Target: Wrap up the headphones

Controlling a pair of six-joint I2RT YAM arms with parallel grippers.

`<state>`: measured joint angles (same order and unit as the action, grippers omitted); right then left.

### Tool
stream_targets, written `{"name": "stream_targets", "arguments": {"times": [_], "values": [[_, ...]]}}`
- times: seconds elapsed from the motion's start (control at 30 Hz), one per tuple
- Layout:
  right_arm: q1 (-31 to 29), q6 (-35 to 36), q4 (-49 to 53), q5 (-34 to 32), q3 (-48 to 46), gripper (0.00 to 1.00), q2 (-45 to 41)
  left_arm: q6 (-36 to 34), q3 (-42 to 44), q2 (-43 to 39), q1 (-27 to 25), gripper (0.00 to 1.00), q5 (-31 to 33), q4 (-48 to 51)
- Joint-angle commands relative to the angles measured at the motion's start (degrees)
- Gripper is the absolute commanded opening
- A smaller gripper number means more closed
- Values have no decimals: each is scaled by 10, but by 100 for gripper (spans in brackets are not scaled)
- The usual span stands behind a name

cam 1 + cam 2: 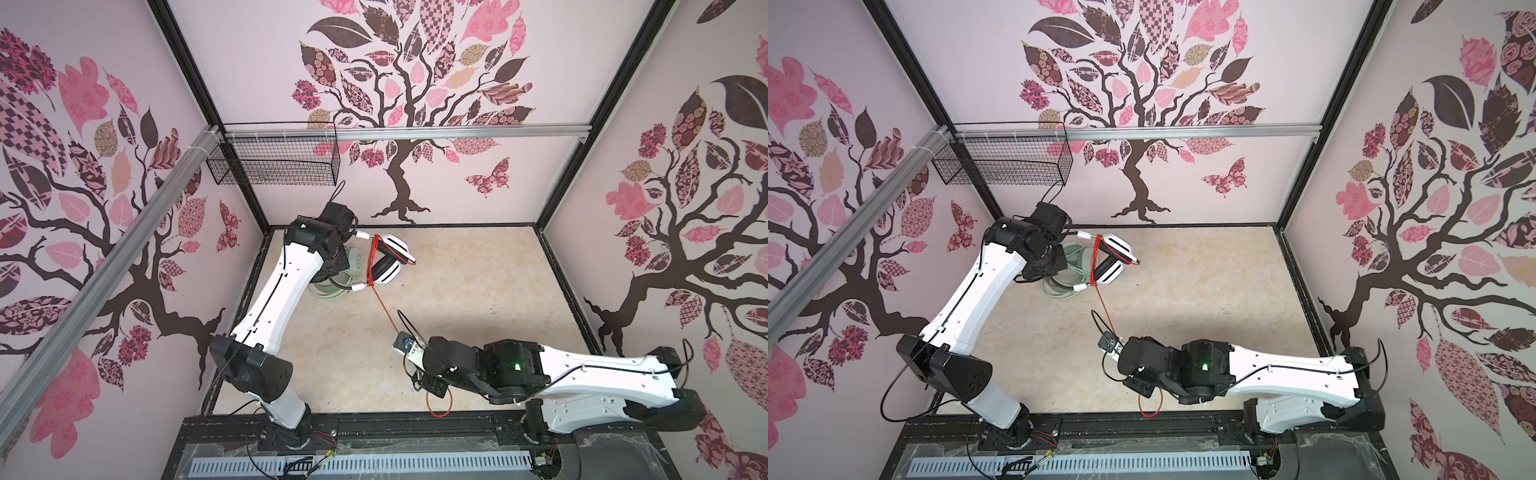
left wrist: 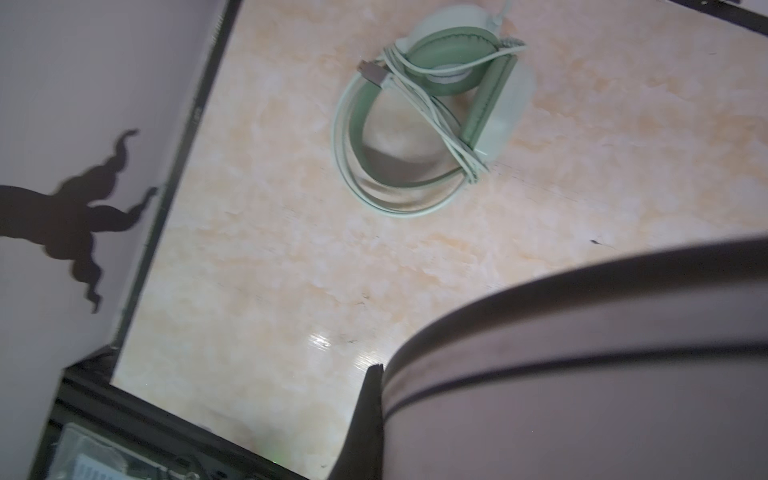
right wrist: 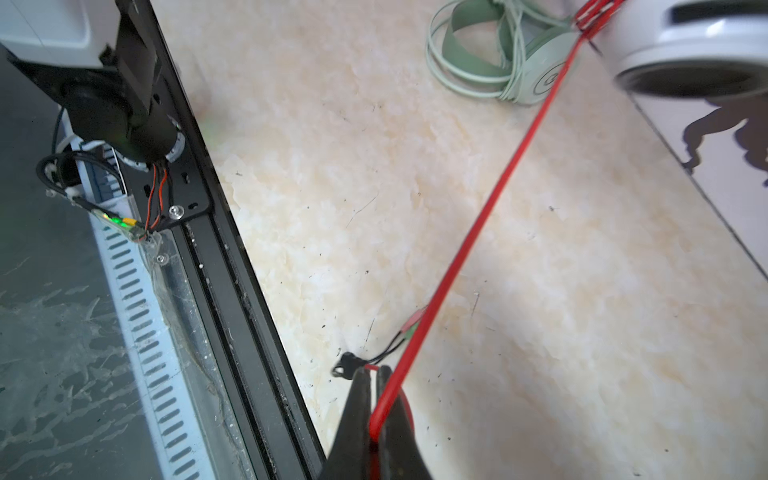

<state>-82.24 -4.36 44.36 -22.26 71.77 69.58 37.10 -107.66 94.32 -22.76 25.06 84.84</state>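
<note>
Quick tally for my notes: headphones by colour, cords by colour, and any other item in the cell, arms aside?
mint-green headphones: 1
white headphones: 1
pale cord: 1
orange-red cord: 1
wire basket: 1
Total: 5

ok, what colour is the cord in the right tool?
Bright red cord, pinched in the right tool; clearest in the right wrist view.

Two headphones (image 1: 388,272) (image 2: 498,112), two arms (image 1: 274,291) (image 1: 582,370), one wire basket (image 1: 274,166)
</note>
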Motion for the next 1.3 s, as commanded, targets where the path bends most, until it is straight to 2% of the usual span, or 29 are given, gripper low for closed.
{"name": "stream_targets", "arguments": {"times": [0.0, 0.07, 0.13, 0.27, 0.4, 0.5, 0.57, 0.67, 0.8, 0.9, 1.0, 1.1, 1.2, 1.27], "values": [[-14, 22, 107, -100, 74, 0, -7, 15, 18, -2, -38, 0, 201, -27], [-12, 33, 114, -177, 102, 0, 0, -8, 41, -4, -62, 0, 218, -19], [8, 55, 112, -223, 118, 0, 10, -41, 71, -16, -93, 0, 224, -19], [67, 102, 71, -269, 101, 0, 18, -73, 130, -52, -163, 0, 250, -17], [96, 137, 44, -318, 83, 0, 35, -46, 147, -73, -207, 0, 282, 31], [120, 163, -1, -305, 68, 0, 39, -51, 143, -83, -223, 0, 254, 53], [148, 176, -35, -275, 57, 0, 39, -69, 147, -98, -246, 0, 218, 48], [199, 195, -94, -218, 37, 2, 33, -104, 169, -135, -270, 0, 115, 11], [301, 196, -175, -37, 3, 5, 20, -128, 205, -201, -270, 0, -24, -44], [368, 178, -218, 81, -16, 14, 29, -118, 201, -225, -270, 0, -73, -45], [436, 146, -280, 225, -51, 23, 43, -110, 180, -239, -270, 0, -130, -48], [476, 122, -337, 340, -79, 25, 62, -106, 148, -246, -261, 0, -209, -61], [479, 106, -368, 376, -84, 26, 88, -103, 109, -243, -236, 0, -293, -71], [479, 92, -390, 395, -91, 27, 102, -103, 73, -235, -216, 0, -322, -65]]}}
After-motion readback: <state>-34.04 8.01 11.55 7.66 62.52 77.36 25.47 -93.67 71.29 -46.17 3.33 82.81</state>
